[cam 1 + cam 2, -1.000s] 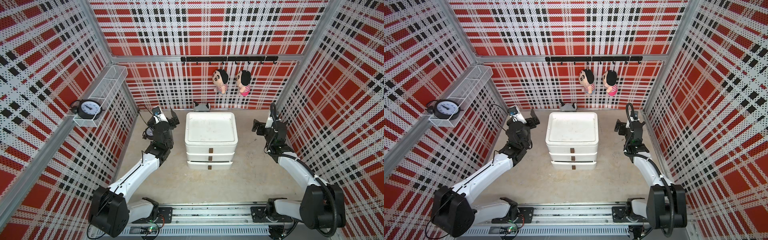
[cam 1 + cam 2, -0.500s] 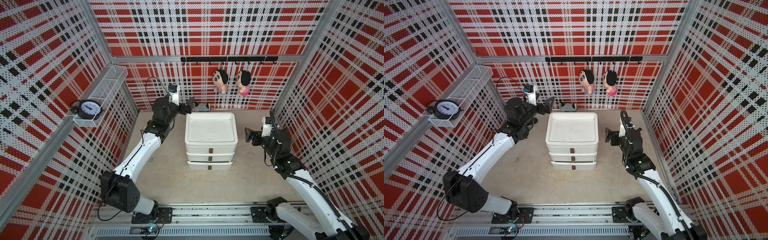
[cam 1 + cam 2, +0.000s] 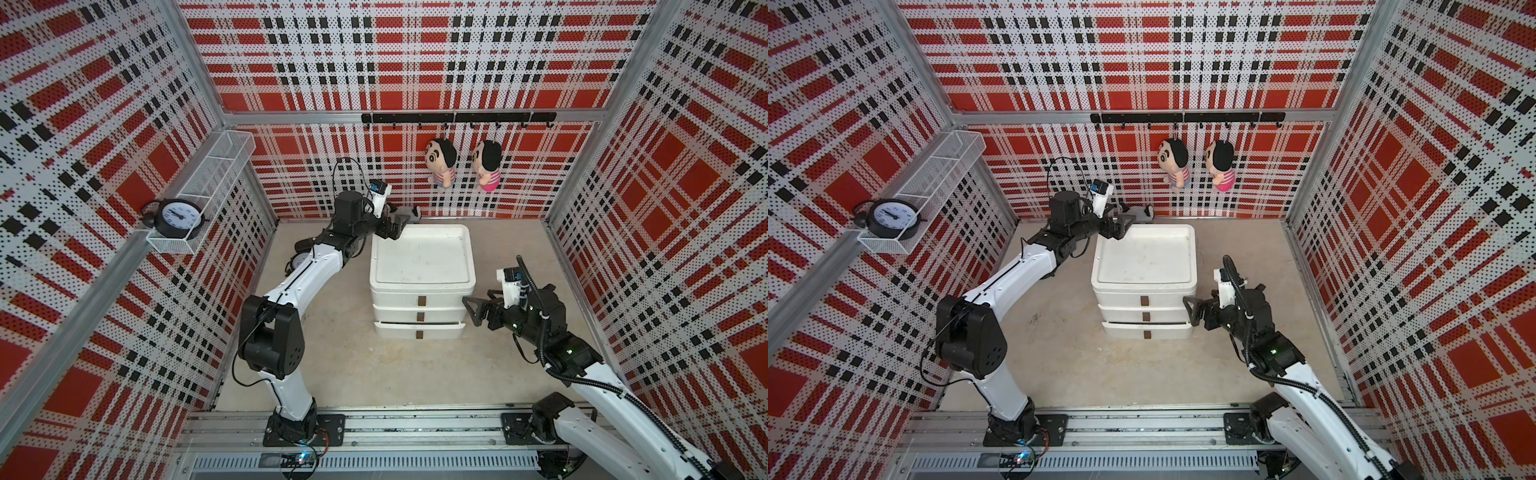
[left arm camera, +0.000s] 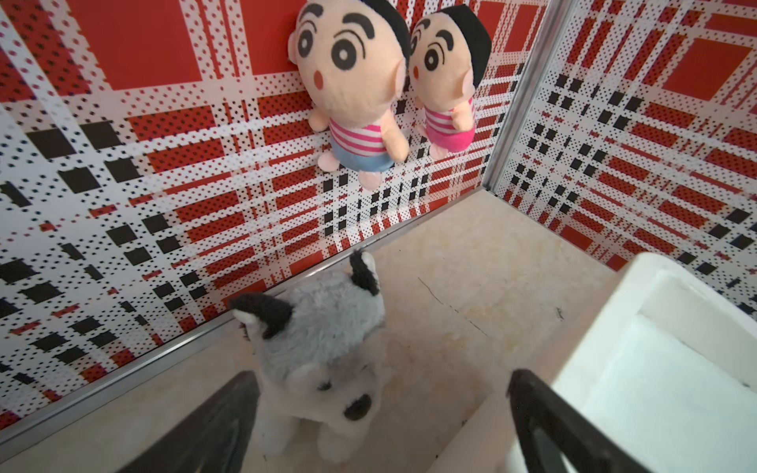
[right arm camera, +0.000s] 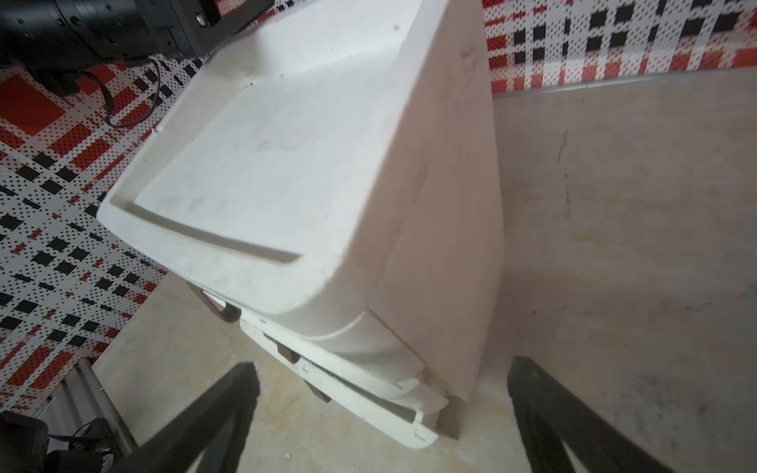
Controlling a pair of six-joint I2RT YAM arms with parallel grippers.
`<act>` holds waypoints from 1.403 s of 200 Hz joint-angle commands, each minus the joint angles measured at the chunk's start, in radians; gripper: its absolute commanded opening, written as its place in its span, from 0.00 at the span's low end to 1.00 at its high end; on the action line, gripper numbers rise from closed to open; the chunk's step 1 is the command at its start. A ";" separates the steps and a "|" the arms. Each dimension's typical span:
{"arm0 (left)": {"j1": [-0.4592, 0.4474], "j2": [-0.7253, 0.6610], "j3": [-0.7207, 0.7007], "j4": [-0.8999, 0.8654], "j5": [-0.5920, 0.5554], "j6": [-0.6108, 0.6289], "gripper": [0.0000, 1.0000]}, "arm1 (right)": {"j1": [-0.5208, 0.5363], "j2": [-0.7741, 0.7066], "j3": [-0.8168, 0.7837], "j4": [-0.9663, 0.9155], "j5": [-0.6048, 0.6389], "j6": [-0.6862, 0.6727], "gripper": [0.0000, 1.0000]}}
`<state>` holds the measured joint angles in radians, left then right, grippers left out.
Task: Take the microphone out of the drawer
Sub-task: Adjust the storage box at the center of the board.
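One chest has three drawers; the microphone is hidden. Behind the chest: one toy dog, two hanging dolls. Left pincer spread by the dog; right pincer spread beside the chest.

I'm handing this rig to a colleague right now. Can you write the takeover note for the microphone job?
Left gripper: open, empty, at the back left corner of the drawer unit, near the husky plush.
Right gripper: open, empty, beside the unit's front right corner.
Microphone: not visible. No drawer is pulled out; the bottom drawer seems slightly ajar.
Done: nothing yet.
Left: open a drawer, find the microphone, lift it out.
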<state>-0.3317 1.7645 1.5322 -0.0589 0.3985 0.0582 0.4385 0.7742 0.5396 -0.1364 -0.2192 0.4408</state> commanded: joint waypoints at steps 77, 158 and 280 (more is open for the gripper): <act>-0.006 -0.107 -0.180 0.143 0.002 -0.120 0.98 | 0.006 0.256 -0.026 0.420 -0.152 -0.009 1.00; -0.005 -0.237 -0.348 0.212 -0.060 -0.238 0.98 | -0.161 0.579 0.114 0.650 -0.550 -0.125 1.00; -0.099 -0.495 -0.574 0.116 -0.222 -0.317 0.98 | -0.288 1.400 0.789 1.778 -1.239 0.821 1.00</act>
<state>-0.3691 1.2949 0.9794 0.1040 0.0765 -0.2108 0.1120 2.1735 1.2343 1.3643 -1.3594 1.0298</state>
